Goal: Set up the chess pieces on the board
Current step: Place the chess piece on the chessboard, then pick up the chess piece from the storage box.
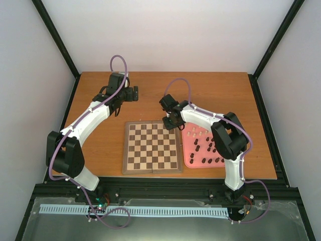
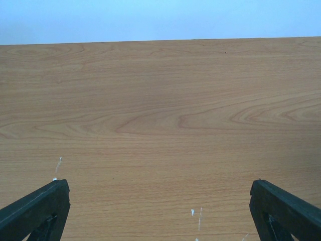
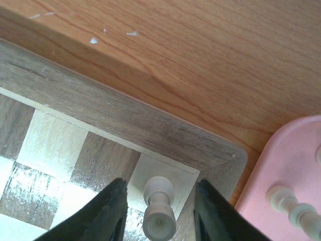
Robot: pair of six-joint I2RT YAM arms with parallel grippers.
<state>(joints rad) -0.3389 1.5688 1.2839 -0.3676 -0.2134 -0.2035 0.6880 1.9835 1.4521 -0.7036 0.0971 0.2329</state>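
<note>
Here a cream chess piece [image 3: 159, 207] is stood on a corner square of the board [image 3: 125, 120], untouched between fingers of the parted right hand [image 3: 160, 183]; left hand [image 2: 159, 188] is spread wide.

Checked board [image 1: 150, 150] on a wooden table [image 1: 220, 90], pink tray [image 1: 186, 161] just right of it holding chess pieces [image 1: 206, 149], right gripper [image 1: 173, 124] over the board's far right corner, left gripper [image 1: 134, 94] farther back

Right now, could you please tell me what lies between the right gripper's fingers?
One cream chess piece stands inside the right gripper, on a corner square of the board, with a gap either side; the right wrist view shows it.
</note>
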